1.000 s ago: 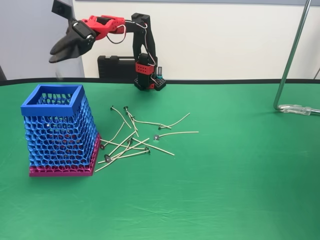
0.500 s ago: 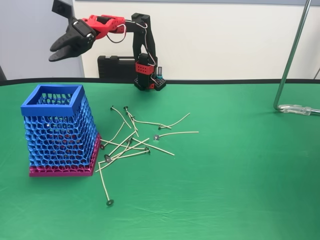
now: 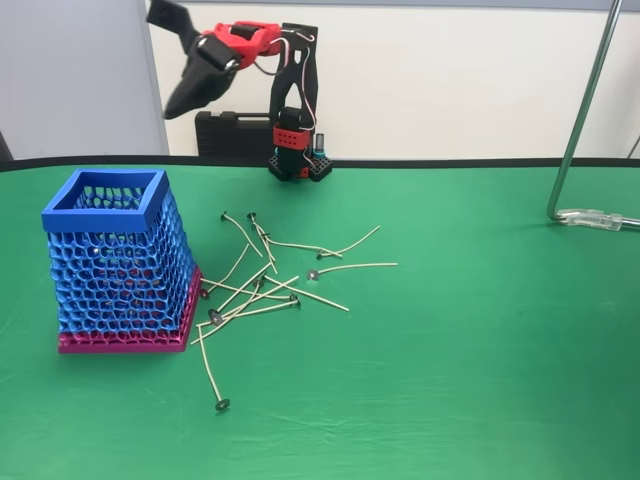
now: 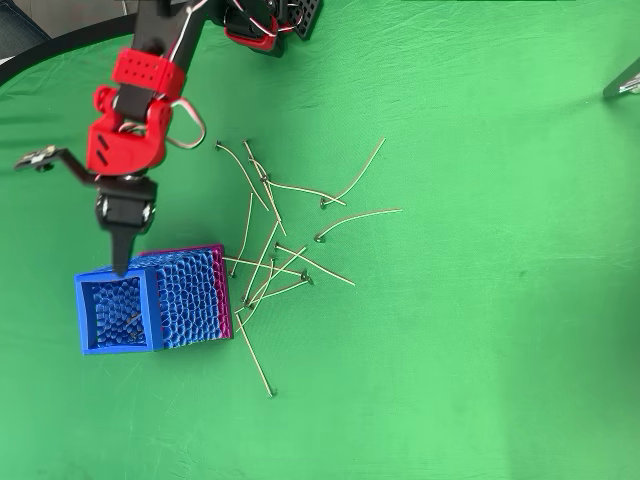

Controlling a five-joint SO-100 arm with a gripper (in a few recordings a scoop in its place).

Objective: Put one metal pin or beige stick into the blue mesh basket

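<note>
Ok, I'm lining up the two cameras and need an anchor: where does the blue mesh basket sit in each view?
Fixed view: the blue mesh basket stands at the left on the green cloth, left of the scattered sticks.
Overhead view: the blue mesh basket lies lower left, with the gripper over its upper edge.
Shared landmark: the lone stick lying apart from the pile, near the basket.

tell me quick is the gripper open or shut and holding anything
gripper: shut, nothing visible between its fingers, raised above the table behind the blue mesh basket.
</note>
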